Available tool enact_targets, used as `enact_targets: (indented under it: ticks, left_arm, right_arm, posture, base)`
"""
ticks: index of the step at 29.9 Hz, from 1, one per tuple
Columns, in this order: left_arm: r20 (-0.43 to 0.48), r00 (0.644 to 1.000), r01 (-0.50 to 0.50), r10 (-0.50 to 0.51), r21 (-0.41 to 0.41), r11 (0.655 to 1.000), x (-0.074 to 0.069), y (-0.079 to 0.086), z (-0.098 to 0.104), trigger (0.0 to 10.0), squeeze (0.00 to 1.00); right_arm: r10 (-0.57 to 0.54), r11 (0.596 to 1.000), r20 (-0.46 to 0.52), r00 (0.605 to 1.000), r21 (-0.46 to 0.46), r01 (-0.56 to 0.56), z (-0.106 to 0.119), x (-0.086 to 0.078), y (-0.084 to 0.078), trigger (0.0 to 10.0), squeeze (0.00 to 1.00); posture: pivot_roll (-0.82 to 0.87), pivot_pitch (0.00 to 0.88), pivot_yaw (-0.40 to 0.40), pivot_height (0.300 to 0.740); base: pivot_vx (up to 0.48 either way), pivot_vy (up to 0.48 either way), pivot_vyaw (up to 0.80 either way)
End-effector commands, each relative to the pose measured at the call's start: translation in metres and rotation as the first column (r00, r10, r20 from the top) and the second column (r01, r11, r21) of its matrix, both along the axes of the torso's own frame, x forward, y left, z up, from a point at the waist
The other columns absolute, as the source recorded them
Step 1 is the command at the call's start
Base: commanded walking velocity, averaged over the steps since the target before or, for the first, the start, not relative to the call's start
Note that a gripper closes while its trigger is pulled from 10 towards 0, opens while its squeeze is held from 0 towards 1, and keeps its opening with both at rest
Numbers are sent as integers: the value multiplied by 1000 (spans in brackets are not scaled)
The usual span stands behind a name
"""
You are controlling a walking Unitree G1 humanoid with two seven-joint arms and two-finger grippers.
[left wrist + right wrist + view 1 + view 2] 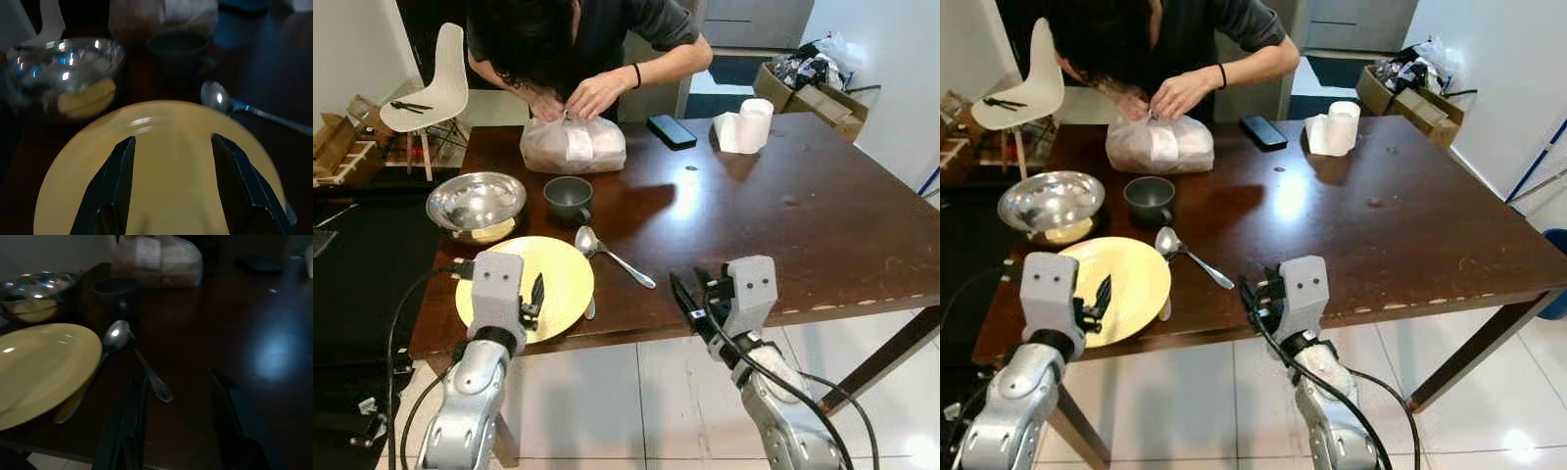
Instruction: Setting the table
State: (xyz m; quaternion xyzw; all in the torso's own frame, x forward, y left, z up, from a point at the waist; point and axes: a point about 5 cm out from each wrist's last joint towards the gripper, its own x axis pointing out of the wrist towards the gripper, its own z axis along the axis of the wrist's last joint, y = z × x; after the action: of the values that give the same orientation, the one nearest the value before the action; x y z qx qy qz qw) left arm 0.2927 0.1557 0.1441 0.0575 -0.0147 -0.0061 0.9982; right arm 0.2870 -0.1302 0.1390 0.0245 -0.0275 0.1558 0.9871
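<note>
Yellow plate (553, 284) under spread left gripper (534, 299); right gripper (690, 299) beside spoon (612, 257).

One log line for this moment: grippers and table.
left gripper: open over yellow plate | right gripper: open at table edge, near spoon | person's hands: on plastic bag

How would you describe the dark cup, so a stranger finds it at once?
Start at the dark wooden table, on the robot's left side. Behind the yellow plate and beside the steel bowl stands the dark cup: small, matte dark green, not shiny.
</note>
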Motion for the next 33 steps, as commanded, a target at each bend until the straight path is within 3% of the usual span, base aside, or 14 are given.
enact_targets:
  ticks: [1, 9, 13, 18, 23, 33]
  left_arm:
    - [3, 1000, -5, 5, 25, 1000, 2, 2, -1, 10000, 0]
    - [38, 999, -40, 37, 62, 997, 7, 16, 5, 10000, 0]
    - [18, 996, -93, 93, 48, 994, 10, 34, 1, 10000, 0]
    - [17, 994, -109, 109, 40, 993, 11, 39, 1, 10000, 0]
    - [20, 995, -103, 102, 27, 994, 13, 38, 2, 10000, 0]
    - [30, 995, -91, 91, 16, 996, 15, 33, 4, 10000, 0]
  right_arm:
    - [-14, 1000, 2, 1000, 9, 14, -1, 1, -2, 10000, 0]
    - [-42, 999, 12, 999, -8, 42, -1, 3, -13, 10000, 0]
    - [-75, 996, 42, 996, -37, 77, 5, 7, -27, 10000, 0]
    - [-101, 994, 60, 993, -35, 103, 10, 10, -37, 10000, 0]
    - [-117, 992, 76, 990, -29, 119, 15, 13, -43, 10000, 0]
    - [-97, 995, 72, 993, -23, 99, 13, 14, -35, 10000, 0]
  posture:
    - [-63, 0, 50, 740]
    - [-64, 0, 53, 740]
    - [-66, 0, 47, 740]
    - [-65, 0, 45, 740]
    - [-64, 0, 44, 740]
    - [-60, 0, 41, 740]
  base:
    - [0, 0, 0]
    - [0, 0, 0]
    - [0, 0, 0]
    - [0, 0, 0]
    - [0, 0, 0]
    - [0, 0, 0]
